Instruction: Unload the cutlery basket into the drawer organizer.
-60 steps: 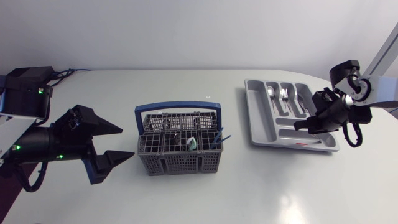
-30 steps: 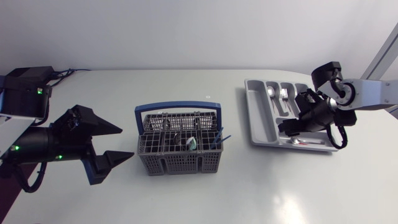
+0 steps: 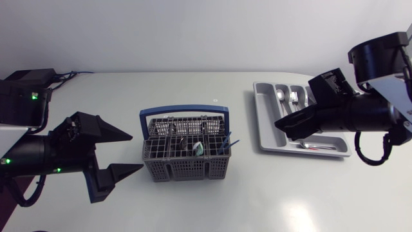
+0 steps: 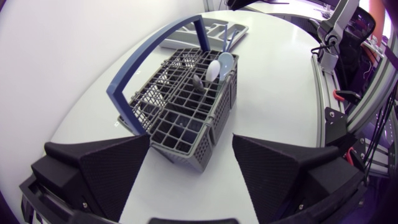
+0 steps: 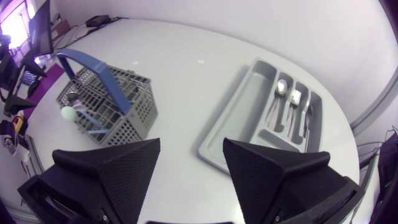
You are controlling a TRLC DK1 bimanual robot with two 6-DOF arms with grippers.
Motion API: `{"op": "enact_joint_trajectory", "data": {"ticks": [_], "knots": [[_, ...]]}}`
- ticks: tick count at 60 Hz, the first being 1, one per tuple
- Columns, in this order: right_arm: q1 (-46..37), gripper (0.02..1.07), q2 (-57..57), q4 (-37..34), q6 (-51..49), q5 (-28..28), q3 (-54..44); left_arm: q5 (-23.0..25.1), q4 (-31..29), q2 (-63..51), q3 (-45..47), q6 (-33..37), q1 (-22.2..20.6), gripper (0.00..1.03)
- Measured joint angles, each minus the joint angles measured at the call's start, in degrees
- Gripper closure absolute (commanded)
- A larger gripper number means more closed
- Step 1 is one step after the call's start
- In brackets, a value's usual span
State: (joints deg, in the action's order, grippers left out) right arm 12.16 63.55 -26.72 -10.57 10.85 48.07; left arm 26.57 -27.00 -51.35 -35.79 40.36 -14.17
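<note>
Your left gripper [image 3: 134,153] hangs open just beside the cutlery basket [image 3: 185,161], its two fingers spread wide with nothing between them. In the left wrist view the near corner of the basket sits just ahead of the fingers.

The basket stands upright near the middle of the bench [image 3: 193,206], blue handle [image 3: 183,111] raised. The remaining cutlery [image 3: 196,148] is grouped in the compartments toward the organizer side. Spoon bowls [image 4: 219,67] and thin blue stems [image 4: 230,40] stand up above the rim.

Expect these pieces to be light, rigid and smooth, so they are likely to slip or pivot in a loose pinch. Take hold on the neck just below a bowl, across the flat faces, and draw straight up. The basket looks like light plastic mesh. It may slide or lift if a piece snags in the grid.

The drawer organizer [image 3: 267,125] lies well apart from the basket and already holds a spoon [image 3: 280,96], a fork [image 3: 294,98] and a piece in the cross compartment [image 3: 315,147].

Your right gripper [image 3: 286,127] is above the organizer, open and empty.
</note>
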Motion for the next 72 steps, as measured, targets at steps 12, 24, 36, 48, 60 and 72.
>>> {"op": "enact_joint_trajectory", "data": {"ticks": [12, 24, 36, 48, 60, 72], "knots": [[3.1, 0.33, -4.6, 0.4, -0.6, 4.2, -3.5, -1.2, 1.4, 0.0, -1.4, -1.6, -5.4, 0.06], [9.4, 0.33, -5.0, 3.4, -1.9, 4.4, -5.5, -1.5, 1.6, 0.0, -1.8, -1.8, -5.8, 0.06], [14.6, 0.44, -3.7, 7.3, -2.1, 4.4, -5.9, -1.5, 1.7, 0.0, -1.7, -2.0, -5.8, 0.06], [17.6, 0.45, 0.0, 10.3, -2.1, 4.3, -6.0, -1.5, 2.1, 0.1, -1.6, -2.0, -5.8, 0.06], [19.7, 0.60, 1.9, 12.1, -2.1, 2.1, -6.1, -1.5, 2.6, 0.4, -1.3, -2.0, -5.8, 0.06], [20.8, 0.64, 4.1, 13.4, -2.1, 0.2, -6.1, -1.5, 3.1, 0.4, -1.3, -2.0, -5.8, 0.05]]}}
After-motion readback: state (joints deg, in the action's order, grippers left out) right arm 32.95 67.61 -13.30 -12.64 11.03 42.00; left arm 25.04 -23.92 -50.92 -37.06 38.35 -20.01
